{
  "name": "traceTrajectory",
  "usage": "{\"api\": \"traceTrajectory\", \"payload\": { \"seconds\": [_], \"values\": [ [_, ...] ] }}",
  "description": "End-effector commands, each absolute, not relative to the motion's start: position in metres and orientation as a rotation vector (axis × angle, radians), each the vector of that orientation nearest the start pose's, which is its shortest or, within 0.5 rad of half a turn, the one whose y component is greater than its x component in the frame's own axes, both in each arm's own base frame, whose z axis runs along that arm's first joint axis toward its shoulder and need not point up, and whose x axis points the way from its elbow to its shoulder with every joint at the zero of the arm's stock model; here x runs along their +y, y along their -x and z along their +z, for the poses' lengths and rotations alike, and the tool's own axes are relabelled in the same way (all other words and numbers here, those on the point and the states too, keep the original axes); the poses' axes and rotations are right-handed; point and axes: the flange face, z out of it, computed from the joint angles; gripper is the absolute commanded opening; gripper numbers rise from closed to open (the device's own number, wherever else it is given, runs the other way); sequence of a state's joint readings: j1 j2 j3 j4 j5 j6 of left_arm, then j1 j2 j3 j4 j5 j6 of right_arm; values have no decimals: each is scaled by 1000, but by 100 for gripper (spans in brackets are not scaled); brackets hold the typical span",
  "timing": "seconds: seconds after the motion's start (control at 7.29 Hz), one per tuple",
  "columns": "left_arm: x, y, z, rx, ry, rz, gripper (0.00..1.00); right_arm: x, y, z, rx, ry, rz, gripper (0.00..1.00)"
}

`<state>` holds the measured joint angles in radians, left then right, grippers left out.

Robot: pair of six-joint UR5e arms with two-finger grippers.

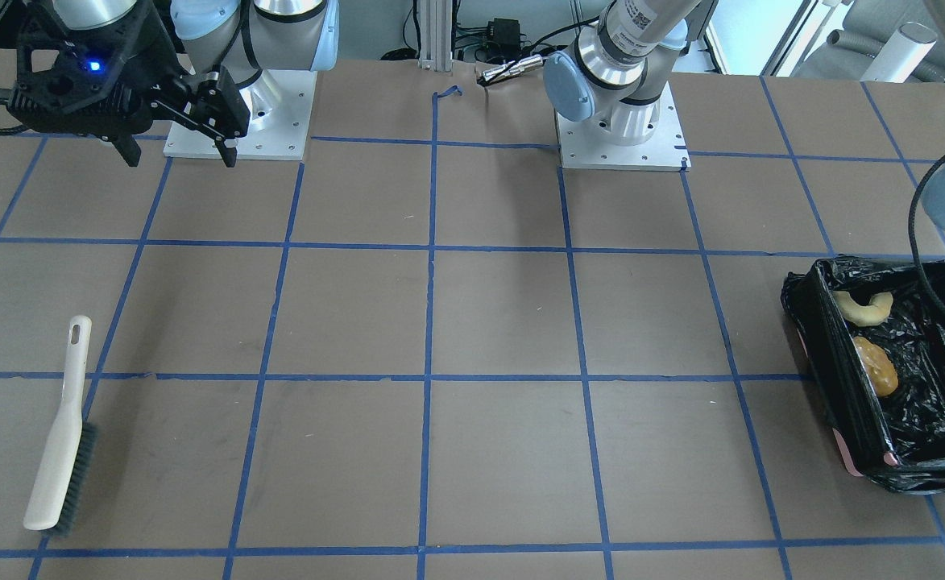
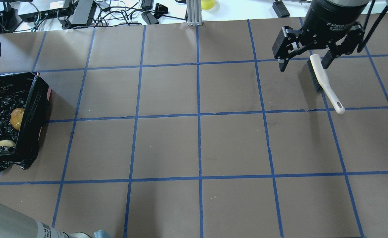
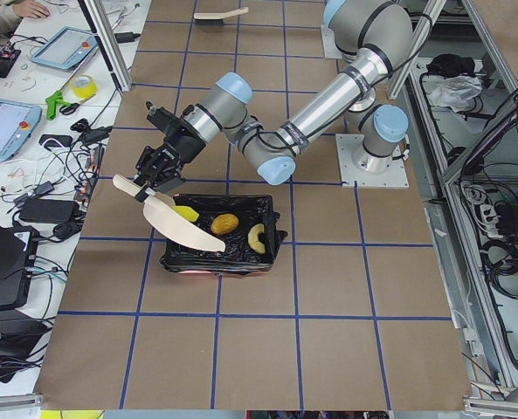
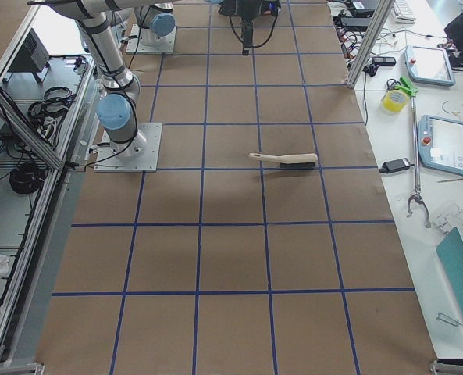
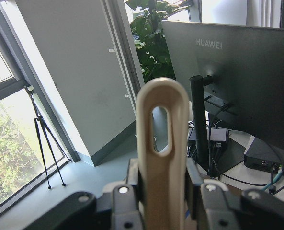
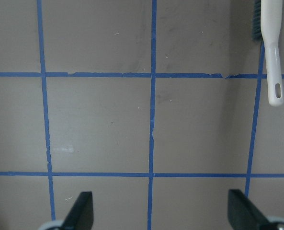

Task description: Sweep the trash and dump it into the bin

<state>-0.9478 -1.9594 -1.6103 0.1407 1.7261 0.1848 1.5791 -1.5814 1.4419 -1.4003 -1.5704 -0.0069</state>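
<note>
The left gripper [image 5: 163, 191] is clamped on the handle of the dustpan [image 3: 184, 223], tipping it over the bin [image 3: 232, 260] to empty it. All 3 trash pieces [image 3: 224, 224] lie inside the bin. The right gripper [image 2: 303, 65] hangs well apart from the bin, jaws spread and empty, and the brush [image 2: 324, 84] lies on the table, its sweeping apparently done.

Bin [image 2: 31, 109] cut by left edge, brush [image 2: 326, 84] head partly behind right gripper [image 2: 303, 65]

The table [image 1: 504, 322] is gridded in blue tape. A brush [image 1: 60, 431] is laid at right, the bin [image 1: 839, 379] at left.
</note>
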Motion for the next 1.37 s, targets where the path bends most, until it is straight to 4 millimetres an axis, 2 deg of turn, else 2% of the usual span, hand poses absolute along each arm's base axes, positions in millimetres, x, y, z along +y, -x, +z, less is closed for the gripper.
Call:
{"api": "traceTrajectory", "payload": {
  "seconds": [0.0,0.41,0.55,0.69,1.23],
  "values": [
    [-584,-268,455,2053,553,-1394,0,-480,-137,539,3138,24,51,100],
    [-582,-268,438,2050,529,-1377,0,-482,-137,536,3138,24,60,100],
    [-579,-262,447,2036,553,-1409,0,-482,-138,536,3133,24,60,100],
    [-582,-264,433,2050,555,-1400,0,-483,-138,534,3132,24,65,100],
    [-579,-261,441,1976,517,-1453,0,-479,-137,538,3142,24,60,100]
  ]
}}
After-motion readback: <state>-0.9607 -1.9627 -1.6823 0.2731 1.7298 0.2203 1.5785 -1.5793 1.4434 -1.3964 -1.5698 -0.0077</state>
